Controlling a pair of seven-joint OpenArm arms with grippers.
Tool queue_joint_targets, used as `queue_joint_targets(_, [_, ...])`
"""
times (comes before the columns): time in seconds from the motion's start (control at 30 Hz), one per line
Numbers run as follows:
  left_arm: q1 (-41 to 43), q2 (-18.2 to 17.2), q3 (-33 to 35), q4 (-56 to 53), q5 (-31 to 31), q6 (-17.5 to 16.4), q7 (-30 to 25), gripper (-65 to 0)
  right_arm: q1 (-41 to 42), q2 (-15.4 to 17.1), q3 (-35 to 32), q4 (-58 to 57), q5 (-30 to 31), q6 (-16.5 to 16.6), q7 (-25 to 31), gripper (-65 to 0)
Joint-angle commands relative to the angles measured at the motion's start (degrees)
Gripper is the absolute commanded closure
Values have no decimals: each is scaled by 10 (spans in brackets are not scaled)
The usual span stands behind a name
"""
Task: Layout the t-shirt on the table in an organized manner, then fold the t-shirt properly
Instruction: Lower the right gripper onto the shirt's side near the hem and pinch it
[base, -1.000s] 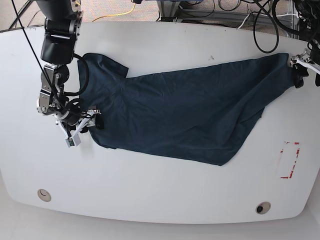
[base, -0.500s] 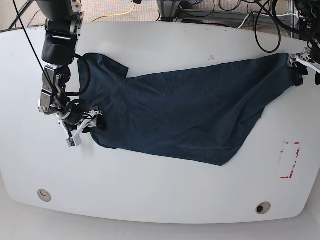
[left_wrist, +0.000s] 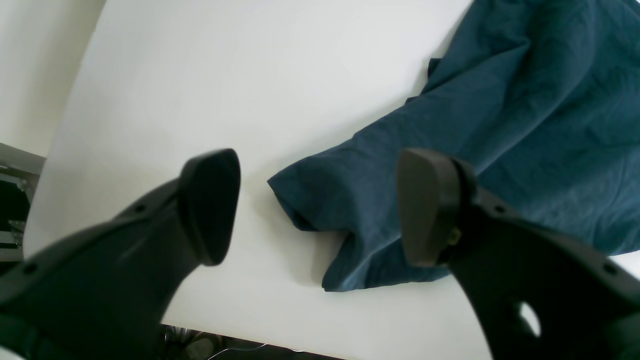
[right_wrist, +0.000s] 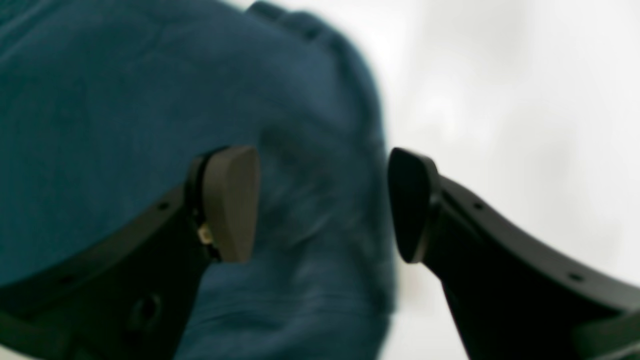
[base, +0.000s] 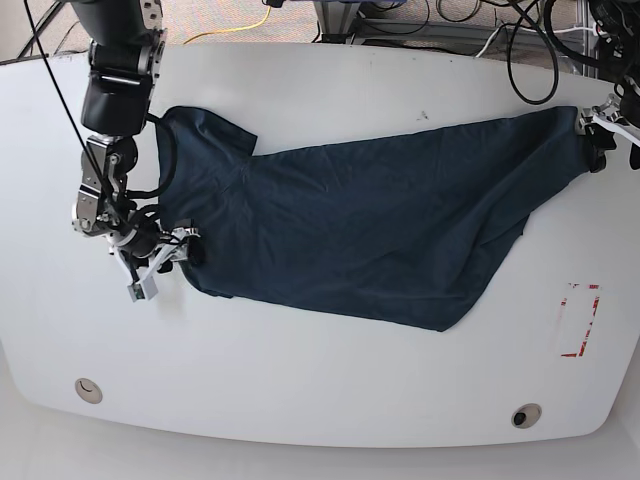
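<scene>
Base view: a dark navy-teal, wrinkled short-sleeved cotton t-shirt (base: 370, 235) lies spread across the middle of the large white smooth table (base: 300, 400), running from the upper left of the frame to the upper right edge, with its lower hem sagging toward a point just right of centre. The right gripper (base: 165, 255) sits at the left side of the frame beside the shirt's lower left edge, and the left gripper (base: 605, 135) sits at the far upper right, at the shirt's narrow end. A red dashed rectangle mark (base: 578, 320) shows at the lower right, well apart from the cloth, and two round grommet holes (base: 88, 390) lie near the bottom edge. In the left wrist view the left gripper's black fingers (left_wrist: 210, 205) stand wide apart with nothing between them; the bunched end of the shirt lies on the white surface beyond them, reaching behind the right-hand finger. In the right wrist view, which is blurred, the right gripper's fingers (right_wrist: 230, 202) stand apart with no cloth pinched; the shirt's rounded edge shows between and behind them, filling the left of the frame, with white table to the right.
</scene>
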Motion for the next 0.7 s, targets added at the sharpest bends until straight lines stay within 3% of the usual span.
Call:
queue_joint_targets(0.0, [-1,-10,-3,10,-9,-1,-13,-458,16,13,4,12,9,1,13,-392])
queue_joint_targets(0.27, [-1,-10,-2,10,-9,-1,-13,-458,5,43,5,10,14,1,13,-392])
queue_joint_targets(0.67, [-2,-11,11,10,-9,-1,-13,-458,-38,31,29,10,15,3,13,-388])
